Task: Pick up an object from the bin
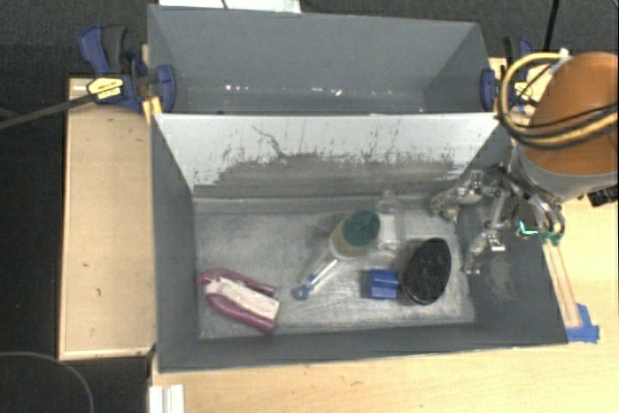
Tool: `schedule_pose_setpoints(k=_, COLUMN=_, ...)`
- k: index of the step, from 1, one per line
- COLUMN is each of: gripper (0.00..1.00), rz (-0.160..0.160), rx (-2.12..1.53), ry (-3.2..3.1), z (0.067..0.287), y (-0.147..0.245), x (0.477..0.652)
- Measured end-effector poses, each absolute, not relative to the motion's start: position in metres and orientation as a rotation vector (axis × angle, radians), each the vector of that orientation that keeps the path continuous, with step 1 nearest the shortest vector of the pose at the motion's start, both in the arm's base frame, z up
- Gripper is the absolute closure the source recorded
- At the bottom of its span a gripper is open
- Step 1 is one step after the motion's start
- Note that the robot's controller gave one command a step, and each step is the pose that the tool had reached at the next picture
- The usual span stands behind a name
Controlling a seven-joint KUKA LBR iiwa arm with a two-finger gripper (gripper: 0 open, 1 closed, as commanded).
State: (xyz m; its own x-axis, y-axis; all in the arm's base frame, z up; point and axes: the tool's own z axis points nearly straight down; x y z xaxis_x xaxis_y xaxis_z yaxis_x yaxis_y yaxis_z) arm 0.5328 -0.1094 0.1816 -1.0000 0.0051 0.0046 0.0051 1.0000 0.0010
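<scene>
Since nothing looks held by the gripper (pixel 481 247), you're at the approach step, hovering at the bin's (pixel 338 160) right end just beside the black oval (pixel 426 270). Next you'd shift over it and drop down. Can't tell if the hand's open or clenched.

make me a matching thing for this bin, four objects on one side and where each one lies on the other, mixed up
Things:
1. black oval thing
2. small blue block
3. purple and white thing
4. round teal-topped thing

Places:
a. left end of the bin floor
b. nearest the gripper, on the right
c. just left of the black oval thing
d. mid-floor, farthest back of the four

Pairs: 1-b, 2-c, 3-a, 4-d
</scene>
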Motion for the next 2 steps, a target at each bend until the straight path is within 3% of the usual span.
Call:
schedule_pose_setpoints(k=1, gripper=0.00, rz=0.010, rx=0.608, ry=-3.096, z=0.0962, y=-0.0654, x=0.5359)
schedule_pose_setpoints(k=2, gripper=1.00, rz=-0.001, rx=0.619, ry=-3.082, z=0.0919, y=-0.0617, x=0.5326)
